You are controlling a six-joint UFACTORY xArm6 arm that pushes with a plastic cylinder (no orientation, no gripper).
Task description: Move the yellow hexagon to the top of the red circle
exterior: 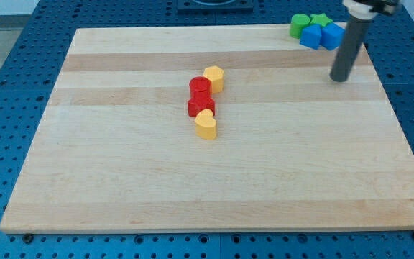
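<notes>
Yellow hexagon [213, 78] set touching the red circle [200, 88] at its upper right, mid table [121, 180], my tip [340, 78] seen well apart at the view's upper right, below two blue blocks [320, 36], no pincer fitted.

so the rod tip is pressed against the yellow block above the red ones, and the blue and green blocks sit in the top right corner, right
Not quite. The camera view shows my tip far from the yellow block above the red blocks, touching nothing; it stands at the view's right, just below the blue blocks and green blocks, which do sit in the top right corner.
</notes>
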